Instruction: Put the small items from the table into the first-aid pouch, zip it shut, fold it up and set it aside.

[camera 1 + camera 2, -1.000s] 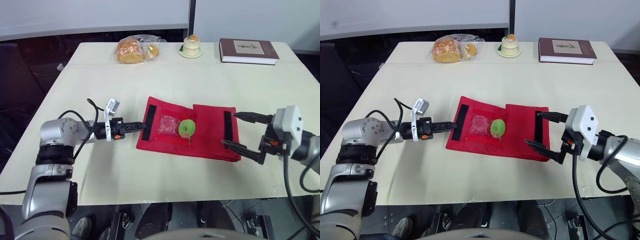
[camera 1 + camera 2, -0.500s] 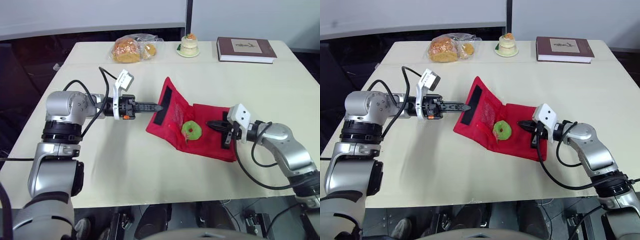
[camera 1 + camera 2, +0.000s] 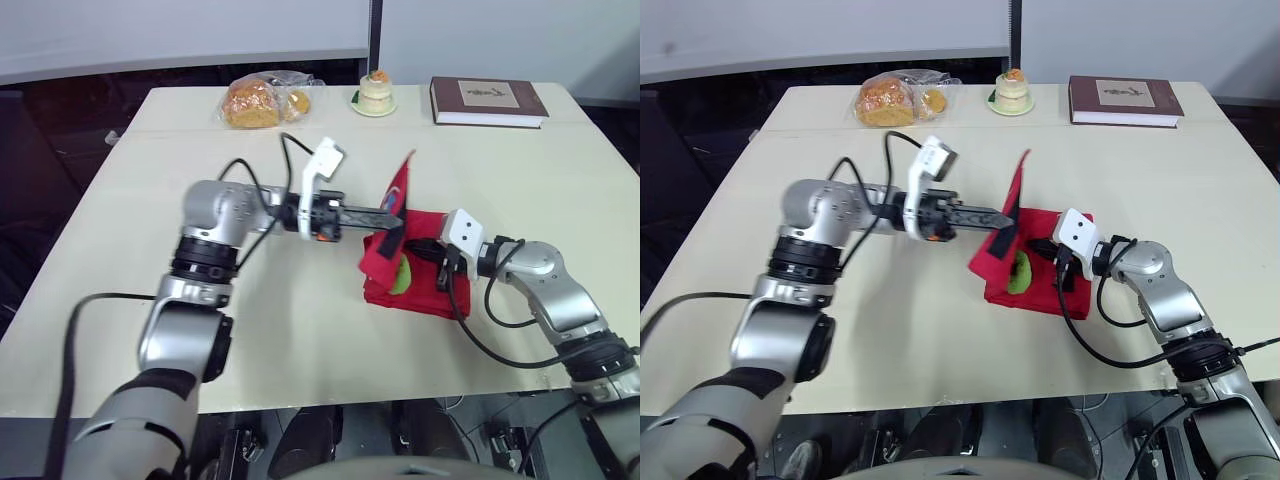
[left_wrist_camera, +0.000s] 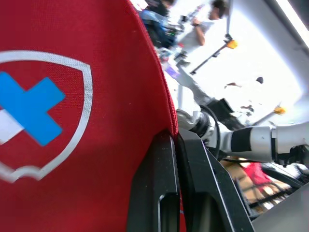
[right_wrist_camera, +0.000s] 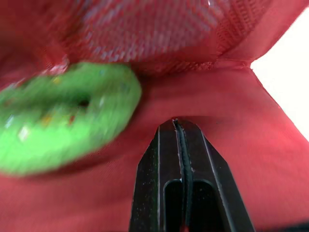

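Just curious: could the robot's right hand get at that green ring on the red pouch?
Probably yes: the green ring lies uncovered close beside the right hand, and the left hand holds the red flap up off it.

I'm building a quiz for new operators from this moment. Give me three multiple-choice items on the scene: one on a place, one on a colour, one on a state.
1. Where on the table does the brown book lie?
A) at the near left edge
B) at the far right corner
C) in the middle

2. What colour is the small item lying on the pouch?
A) green
B) blue
C) yellow

3. How does the flap in the left claw stand?
A) flat on the table
B) rolled up
C) raised upright, pinched at its edge

Answers:
1 B: the book sits at the far edge on the robot's right.
2 A: it shows green against the red lining.
3 C: the left wrist view shows the fingers closed on the flap's edge.
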Controlling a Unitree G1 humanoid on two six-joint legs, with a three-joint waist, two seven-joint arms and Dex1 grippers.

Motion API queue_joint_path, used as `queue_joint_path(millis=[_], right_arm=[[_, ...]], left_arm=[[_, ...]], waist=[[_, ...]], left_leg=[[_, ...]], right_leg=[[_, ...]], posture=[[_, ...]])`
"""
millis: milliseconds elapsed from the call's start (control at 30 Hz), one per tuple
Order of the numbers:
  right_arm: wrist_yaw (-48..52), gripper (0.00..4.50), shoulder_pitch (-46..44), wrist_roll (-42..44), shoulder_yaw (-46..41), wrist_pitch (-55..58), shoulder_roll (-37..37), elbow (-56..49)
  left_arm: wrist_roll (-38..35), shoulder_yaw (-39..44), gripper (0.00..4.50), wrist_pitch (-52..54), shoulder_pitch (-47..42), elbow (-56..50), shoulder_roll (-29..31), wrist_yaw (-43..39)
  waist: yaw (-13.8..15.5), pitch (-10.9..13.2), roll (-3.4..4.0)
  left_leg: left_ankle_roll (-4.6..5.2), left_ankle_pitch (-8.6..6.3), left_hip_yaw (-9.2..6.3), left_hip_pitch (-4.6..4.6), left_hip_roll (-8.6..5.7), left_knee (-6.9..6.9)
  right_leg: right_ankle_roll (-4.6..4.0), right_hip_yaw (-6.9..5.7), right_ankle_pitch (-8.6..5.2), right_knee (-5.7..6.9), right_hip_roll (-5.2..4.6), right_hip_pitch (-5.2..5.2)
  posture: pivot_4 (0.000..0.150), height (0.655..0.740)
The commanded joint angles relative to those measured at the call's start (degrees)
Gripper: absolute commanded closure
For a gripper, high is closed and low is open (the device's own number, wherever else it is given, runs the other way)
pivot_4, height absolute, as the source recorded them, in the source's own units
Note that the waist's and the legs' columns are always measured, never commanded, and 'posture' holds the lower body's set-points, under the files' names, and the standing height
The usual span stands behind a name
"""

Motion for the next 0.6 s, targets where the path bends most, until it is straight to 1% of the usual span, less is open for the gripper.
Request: queue_joint_path(millis=[33,100,167,233,367,433,467,500,533,567,600], right_arm=[[-1.1,4.49,3.7,2.7,-3.8,3.3,0.3,-1.0],[0.0,4.49,5.9,5.4,-6.6,4.8,-1.3,-5.8],[1.0,4.49,8.8,7.6,-9.8,7.3,-4.5,-11.4],[2.1,4.49,12.5,11.8,-14.5,10.4,-7.7,-17.5],[4.4,4.49,20.3,20.0,-25.7,13.7,-12.2,-26.0],[6.2,4.49,26.1,24.7,-34.7,15.0,-13.5,-29.5],[7.5,4.24,29.6,26.8,-39.4,15.8,-14.1,-30.7],[8.5,3.9,32.9,28.0,-43.3,16.6,-14.5,-31.5],[9.2,3.69,35.4,28.8,-46.1,16.8,-14.6,-31.9],[9.5,3.36,37.2,29.8,-48.4,16.9,-14.3,-32.1],[10.0,2.85,39.2,31.0,-50.5,17.0,-14.0,-32.3]], left_arm=[[0.2,-0.2,4.5,-3.1,-2.2,2.8,-2.2,-2.2],[1.7,-1.0,4.5,-5.0,-2.9,5.6,-3.3,-2.9],[2.4,-1.6,4.5,-6.3,-3.8,7.7,-4.0,-3.8],[3.0,-2.0,4.5,-7.2,-4.6,9.5,-4.6,-4.9],[4.7,-2.6,4.5,-9.1,-5.4,12.4,-6.1,-6.3],[5.4,-3.1,4.5,-10.1,-5.4,14.0,-7.7,-7.0],[6.3,-3.8,4.5,-11.0,-5.2,14.9,-8.7,-7.2],[7.0,-4.2,4.5,-11.8,-5.1,15.7,-9.7,-7.2],[7.5,-4.5,4.5,-12.4,-5.1,16.5,-10.5,-7.2],[8.0,-4.6,4.5,-13.0,-5.2,17.2,-11.1,-7.4],[8.5,-4.8,4.5,-13.6,-5.3,17.9,-11.7,-7.8]], waist=[[0.0,0.0,0.0],[0.2,0.0,0.03],[0.5,0.0,0.08],[0.7,0.1,0.08],[0.5,0.1,0.19],[0.8,0.2,0.27],[0.9,0.2,0.26],[1.0,0.2,0.27],[1.3,0.2,0.27],[1.4,0.2,0.23],[1.4,0.2,0.23]], left_leg=[[0.0,0.0,-0.01,0.0,0.01,0.0],[0.0,0.0,-0.03,-0.04,0.01,-0.01],[0.0,0.0,-0.09,-0.1,-0.02,-0.01],[0.02,-0.01,-0.11,-0.24,-0.08,0.02],[0.03,-0.01,-0.09,-0.27,-0.01,0.03],[0.03,-0.02,-0.09,-0.29,0.0,0.01],[0.04,-0.02,-0.08,-0.3,0.01,0.01],[0.05,-0.03,-0.07,-0.3,0.0,0.04],[0.06,-0.03,-0.05,-0.29,0.0,0.04],[0.09,-0.05,-0.04,-0.27,-0.01,0.04],[0.18,-0.1,-0.05,-0.27,0.0,0.1]], right_leg=[[0.0,0.0,0.0,0.0,0.0,-0.01],[0.0,-0.01,0.0,0.0,0.0,-0.04],[0.0,-0.05,0.0,-0.01,-0.01,-0.08],[0.0,-0.07,0.0,-0.03,-0.04,-0.17],[0.01,-0.09,0.0,-0.02,0.0,-0.2],[0.01,-0.09,0.0,-0.02,0.0,-0.2],[0.01,-0.1,0.0,-0.03,0.01,-0.18],[0.01,-0.1,0.0,-0.03,0.0,-0.18],[0.02,-0.07,0.0,-0.03,0.0,-0.18],[0.02,-0.08,0.0,-0.03,-0.01,-0.13],[0.02,-0.1,0.0,-0.05,0.01,-0.08]], posture=[[0.15,0.7289],[0.15,0.7289],[0.15,0.7289],[0.15,0.7289],[0.15,0.7289],[0.15,0.7289],[0.15,0.7289],[0.15,0.7289],[0.15,0.7289],[0.15,0.7289],[0.15,0.7289]])
